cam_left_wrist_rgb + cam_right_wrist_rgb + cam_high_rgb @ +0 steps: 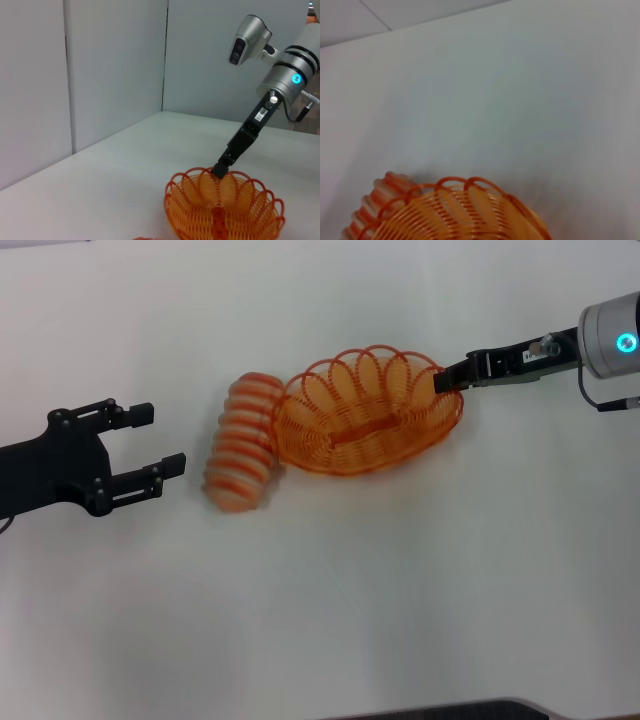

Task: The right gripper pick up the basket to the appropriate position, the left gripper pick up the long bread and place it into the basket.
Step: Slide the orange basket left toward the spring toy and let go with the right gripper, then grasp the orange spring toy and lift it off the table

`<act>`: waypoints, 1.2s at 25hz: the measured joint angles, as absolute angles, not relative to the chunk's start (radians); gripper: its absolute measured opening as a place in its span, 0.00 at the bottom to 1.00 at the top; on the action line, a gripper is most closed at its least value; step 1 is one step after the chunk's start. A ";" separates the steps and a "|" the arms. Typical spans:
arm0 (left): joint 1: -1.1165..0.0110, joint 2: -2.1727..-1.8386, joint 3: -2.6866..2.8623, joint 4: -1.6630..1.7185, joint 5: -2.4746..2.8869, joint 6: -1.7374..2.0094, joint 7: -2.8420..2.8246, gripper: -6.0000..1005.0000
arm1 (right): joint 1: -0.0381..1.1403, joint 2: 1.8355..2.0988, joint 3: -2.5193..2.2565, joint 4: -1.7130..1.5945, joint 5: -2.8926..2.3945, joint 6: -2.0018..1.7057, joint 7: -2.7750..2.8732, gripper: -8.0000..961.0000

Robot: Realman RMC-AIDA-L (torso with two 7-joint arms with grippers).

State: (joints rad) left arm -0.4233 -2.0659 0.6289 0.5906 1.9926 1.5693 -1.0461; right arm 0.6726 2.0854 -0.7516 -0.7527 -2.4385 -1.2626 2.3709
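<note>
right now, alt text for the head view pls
The right gripper clamps the rim of the oval orange wire basket; the striped cream long bread lies touching it. The left gripper waits open nearby.

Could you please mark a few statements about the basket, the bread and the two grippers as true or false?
1. The long bread lies inside the basket. False: it lies on the table beside the basket's rim, on the robot's left of it.
2. The right gripper is at the basket's rim on the robot's right. True.
3. The left gripper is shut on the bread. False: its fingers are open and clear of the bread, farther to the robot's left.
4. The basket holds nothing. True.
5. The basket lies upside down. False: its open side faces up.
</note>
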 joint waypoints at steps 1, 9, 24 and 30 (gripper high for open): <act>-0.423 -2.066 0.629 0.591 1.993 1.569 -1.046 0.71 | 0.671 2.086 -0.752 -0.753 -2.433 -1.263 2.371 0.16; -0.423 -2.066 0.629 0.591 1.993 1.568 -1.046 0.71 | 0.659 2.085 -0.749 -0.753 -2.406 -1.270 2.373 0.30; -0.429 -2.071 0.613 0.591 1.983 1.563 -1.046 0.71 | 0.607 2.076 -0.747 -0.778 -2.331 -1.287 2.355 0.53; -0.432 -2.086 0.566 0.589 1.980 1.561 -1.052 0.71 | 0.568 2.068 -0.715 -0.830 -2.259 -1.297 2.282 0.63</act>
State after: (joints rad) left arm -0.4323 -2.0857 0.5656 0.5894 1.9804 1.5614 -1.0516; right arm 0.5680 2.0679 -0.7152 -0.8299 -2.2592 -1.2966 2.2819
